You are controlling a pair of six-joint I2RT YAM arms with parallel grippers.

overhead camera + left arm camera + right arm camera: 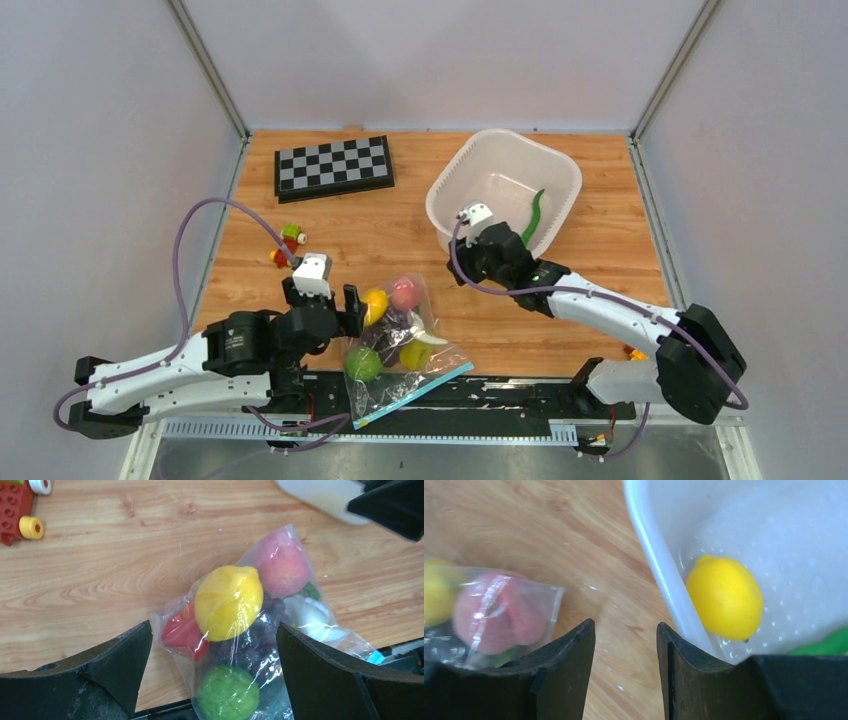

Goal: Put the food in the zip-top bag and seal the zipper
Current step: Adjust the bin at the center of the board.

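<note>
Holding, left gripper: nothing. Your jaws are spread wide, one on each side of the bag in the wrist view; you cannot tell whether they touch it.
Right gripper: jaws parted partway, with only bare table between them. One finger is just beside the basket's wall.
Zip-top bag: lies flat just right of your left gripper, near the table's front edge.
Long axis: runs near to far, its closed end towards the basket.
Zipper: teal strip across the near end, facing the arm bases and slanting up to the right. You cannot tell whether it is sealed.
Bag contents: bagged lemon, peach at the far end, strawberry, grapes, lime nearest the zipper, and a white piece you cannot identify.
Basket: white, far right; it holds the basket lemon and a green chili.
Elsewhere: checkerboard at far left, toy blocks beyond your left gripper.
</note>
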